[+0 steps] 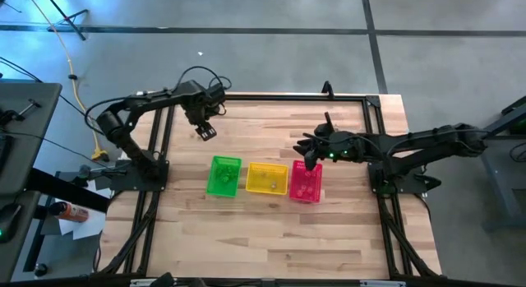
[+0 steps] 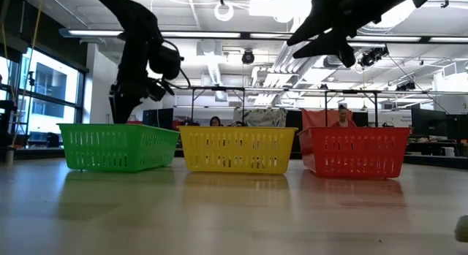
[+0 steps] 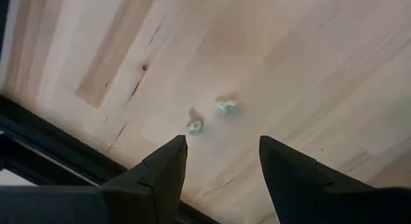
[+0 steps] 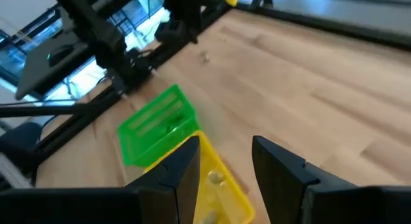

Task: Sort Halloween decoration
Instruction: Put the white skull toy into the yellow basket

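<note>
1. A pale wooden bench (image 1: 271, 229) with a black frame around it carries three small slotted plastic baskets in a row near its middle: a green basket (image 1: 223, 176), a yellow basket (image 1: 267, 178) and a pink basket (image 1: 306, 182), side by side and nearly touching.
2. The left gripper (image 1: 205, 131) hangs over the bench's far-left part, close to the far edge and well apart from the green basket.
3. Its two dark fingers (image 3: 164, 169) stand clearly apart with nothing between them (the wrist view shows bare wood in the gap).
4. Two tiny pale trinkets (image 3: 209, 116), part of the Halloween decoration, lie on the bench just beyond those fingertips, near each other but not touching, close to the black frame rail.
5. The right gripper (image 1: 312, 159) hovers at the far rim of the pink basket, above it in the low view.
6. Its fingers (image 4: 282, 163) are parted, and no object shows between them.
7. Small pale pieces (image 4: 215, 179) lie inside the yellow basket; something small and green (image 4: 172, 129) sits in the green basket (too small to tell more).
8. People sit at desks in the room behind the bench.
</note>
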Tool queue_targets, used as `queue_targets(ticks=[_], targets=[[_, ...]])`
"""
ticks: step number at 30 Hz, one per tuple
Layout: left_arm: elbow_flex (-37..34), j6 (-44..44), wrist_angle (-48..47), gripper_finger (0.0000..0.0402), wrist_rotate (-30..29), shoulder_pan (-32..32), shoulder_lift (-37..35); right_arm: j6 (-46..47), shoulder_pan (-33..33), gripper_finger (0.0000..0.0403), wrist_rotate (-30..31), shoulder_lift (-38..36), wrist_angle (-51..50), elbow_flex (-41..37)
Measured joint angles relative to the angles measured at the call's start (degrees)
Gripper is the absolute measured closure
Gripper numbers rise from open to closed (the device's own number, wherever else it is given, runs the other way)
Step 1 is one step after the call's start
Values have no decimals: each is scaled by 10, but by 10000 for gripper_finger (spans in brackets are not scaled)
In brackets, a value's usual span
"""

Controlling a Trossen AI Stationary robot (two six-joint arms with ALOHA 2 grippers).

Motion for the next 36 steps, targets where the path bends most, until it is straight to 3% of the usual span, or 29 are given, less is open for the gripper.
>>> queue_targets(ticks=[6,13,30,36], targets=[[-56,3,63,216,5,-2,1,9,0,265,-27,15,3,0],[-120,24,115,216,13,-5,-22,8,0,265,-19,16,0,0],[-128,169,135,216,15,-5,-22,-3,0,265,-7,16,0,0],[-128,165,132,216,15,0,-22,-3,0,265,-6,16,0,0]])
